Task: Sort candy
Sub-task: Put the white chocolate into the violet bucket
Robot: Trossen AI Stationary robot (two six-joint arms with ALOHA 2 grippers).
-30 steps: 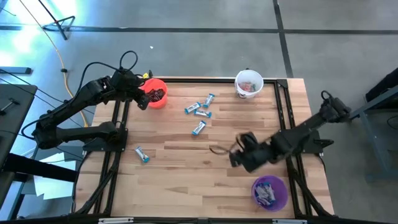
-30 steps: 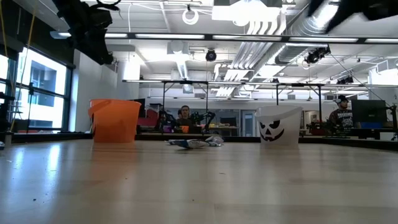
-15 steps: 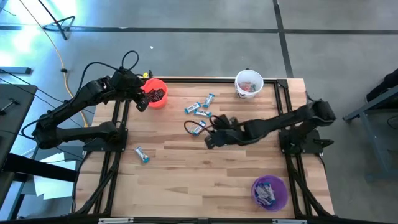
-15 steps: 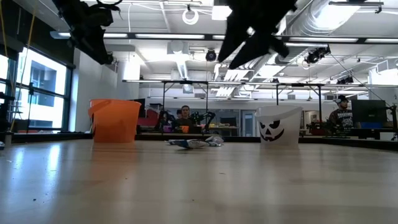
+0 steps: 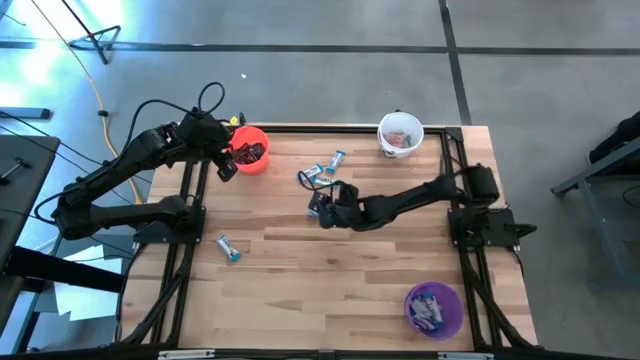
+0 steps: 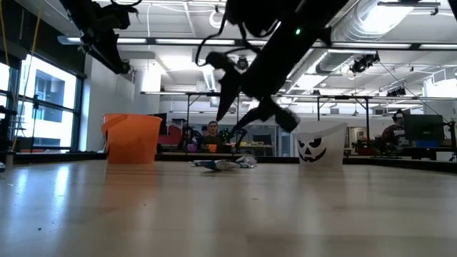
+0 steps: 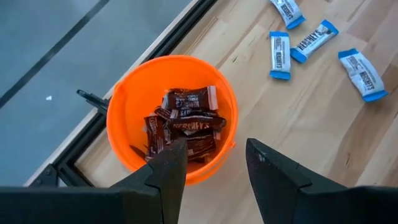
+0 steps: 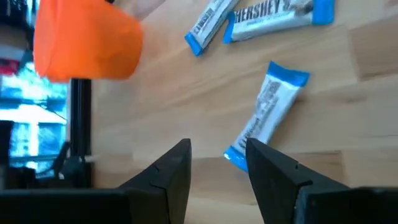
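Bright orange cup (image 5: 251, 150) sits upper left of the overhead frame, packed with dark brown wrappers (image 7: 185, 124) showing pale lettering. Blue-and-white candy (image 5: 320, 176) is scattered mid-table on pale striped wood planks (image 5: 300, 270). One more blue-and-white piece (image 5: 229, 248) lies lower left. White cup (image 5: 400, 135) up top holds pinkish pieces; its side shows a black pumpkin face (image 6: 312, 149). Purple cup (image 5: 434, 308) lower right holds blue-white wrappers.

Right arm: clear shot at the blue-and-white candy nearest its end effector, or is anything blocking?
Probably yes. The right end effector is open and hangs just short of that blue-and-white candy, which lies flat on bare table, close to other pieces. Nothing stands between them; the orange cup and left arm sit well off.
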